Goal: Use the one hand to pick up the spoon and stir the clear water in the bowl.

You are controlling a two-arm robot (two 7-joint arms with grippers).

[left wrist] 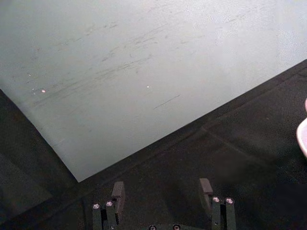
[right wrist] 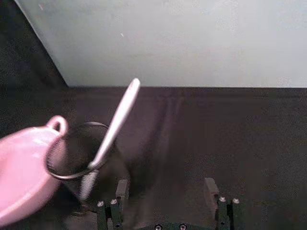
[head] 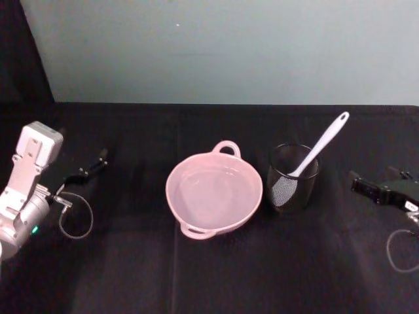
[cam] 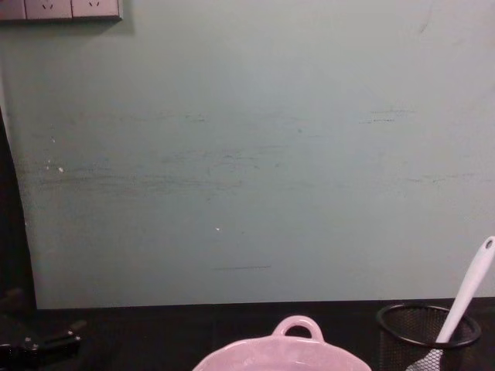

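Nearest to us, our left gripper [head: 91, 167] sits low at the left edge of the black desk [head: 209, 275], its jaws spread with nothing between them, well apart from everything else. Our right gripper [head: 366, 186] is moving at the right edge, also spread and empty, near the black wire-mesh cup [head: 292, 178].

At the middle of the desk we see the pink bowl [head: 214, 191], upright, with a small loop handle at its far rim and another at its near rim. The clear water [head: 209, 190] inside shows as a faint gloss.

Just to the right of the bowl stands the mesh cup. The white spoon [head: 321, 145] stands in it, paddle end down, handle leaning up and to the right.

Behind the desk we see a pale green wall [cam: 247, 154].
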